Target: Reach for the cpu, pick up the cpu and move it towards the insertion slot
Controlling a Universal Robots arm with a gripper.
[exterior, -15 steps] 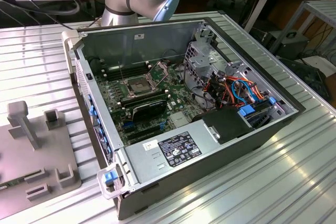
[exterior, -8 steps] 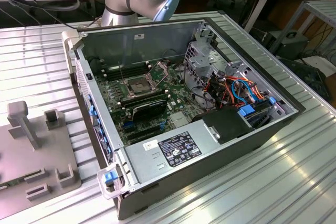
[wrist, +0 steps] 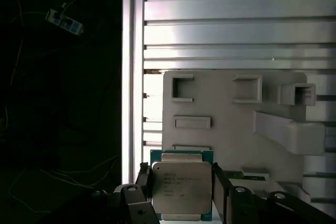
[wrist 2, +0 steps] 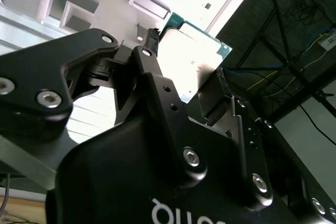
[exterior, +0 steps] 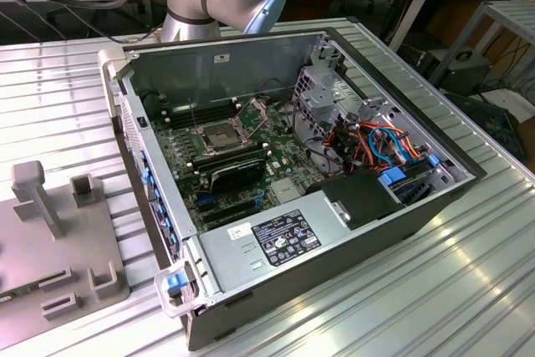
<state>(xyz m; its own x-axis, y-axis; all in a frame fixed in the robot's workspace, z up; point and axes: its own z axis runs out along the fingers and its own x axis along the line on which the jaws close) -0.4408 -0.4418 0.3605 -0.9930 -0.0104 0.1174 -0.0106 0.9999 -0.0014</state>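
The hand (wrist: 181, 195) pinches the cpu (wrist: 181, 184) by two opposite edges, above the grey holder plate (wrist: 220, 124) on the ribbed surface (wrist: 236, 24). The insertion slot (exterior: 219, 134) sits at eleven o'clock inside the open computer case (exterior: 401, 219). With such a thin edge grip, the chip could tilt or slip loose.

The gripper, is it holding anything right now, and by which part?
Yes: the gripper holds the flat square silvery-topped cpu by two opposite side edges, one finger against each, above the grey plastic fixture plate.
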